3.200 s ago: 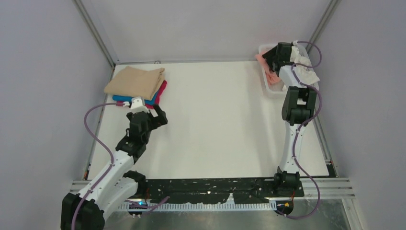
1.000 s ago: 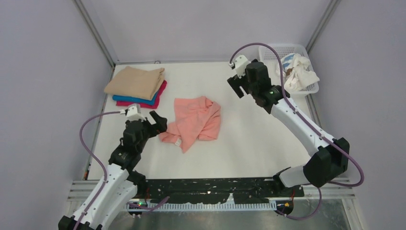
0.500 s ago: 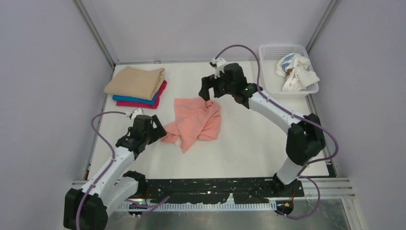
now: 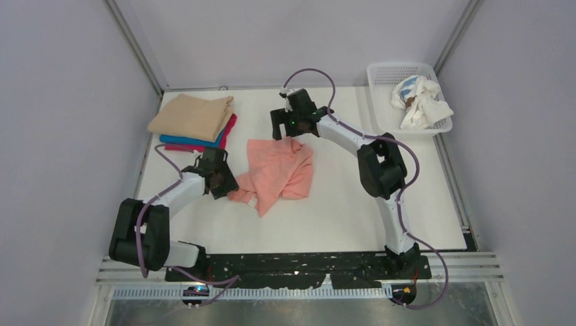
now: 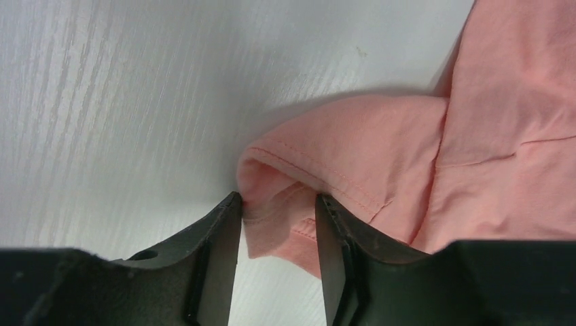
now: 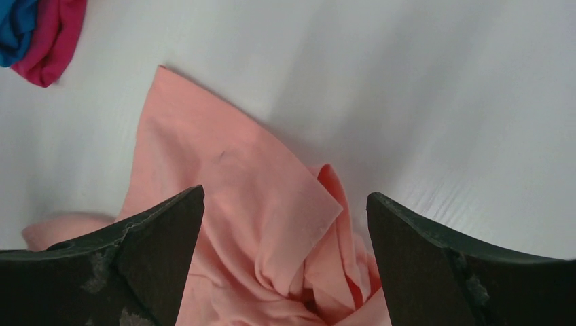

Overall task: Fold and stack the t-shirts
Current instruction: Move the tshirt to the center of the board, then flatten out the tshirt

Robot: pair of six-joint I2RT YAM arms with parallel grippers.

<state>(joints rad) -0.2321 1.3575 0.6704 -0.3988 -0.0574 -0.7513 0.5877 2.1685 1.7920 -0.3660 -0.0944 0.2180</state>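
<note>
salmon-pink t-shirt (image 4: 278, 170) lies crumpled at centre of top view. left gripper (image 5: 278, 200) straddles its lower-left sleeve hem, cloth between the jaws; can't tell if it bites. right gripper (image 6: 285, 195) spread wide over top edge, holding nothing. risk: shallow pinch slips on lift, shirt stays bunched.

White table (image 4: 339, 204), and a salmon-pink t-shirt (image 4: 278, 170) lies crumpled on it. Back and left of that shirt sits a stack of folded t-shirts (image 4: 193, 121), magenta one touching the tabletop. Well off to its back right, a white basket (image 4: 401, 64).
</note>
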